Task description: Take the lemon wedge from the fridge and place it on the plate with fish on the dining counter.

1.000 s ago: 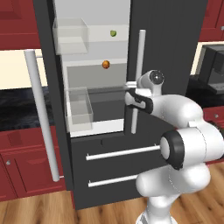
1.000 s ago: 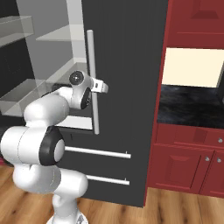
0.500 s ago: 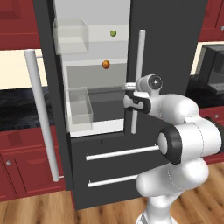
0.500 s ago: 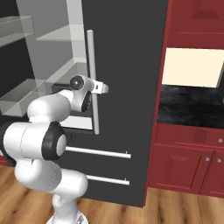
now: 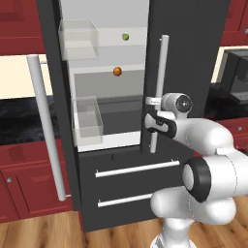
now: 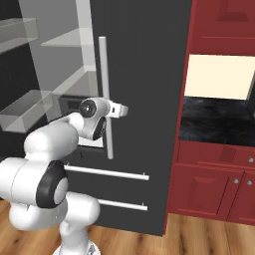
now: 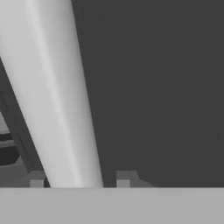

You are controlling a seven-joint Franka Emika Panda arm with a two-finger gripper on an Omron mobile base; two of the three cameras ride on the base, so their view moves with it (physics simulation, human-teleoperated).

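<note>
gripper (image 7: 78, 179) is open around the right door's silver handle (image 5: 159, 92) on the fridge (image 5: 193, 58); left door's swung open; lemon wedge (image 5: 125, 37) sits on an upper shelf

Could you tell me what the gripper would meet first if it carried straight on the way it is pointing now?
The gripper already straddles the handle of the partly open door; straight ahead it would probably meet that bar, then the dark door behind it.

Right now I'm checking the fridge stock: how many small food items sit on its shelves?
2: a lemon wedge on the upper shelf, an orange-brown ball on the shelf below. Others may be hidden.
</note>
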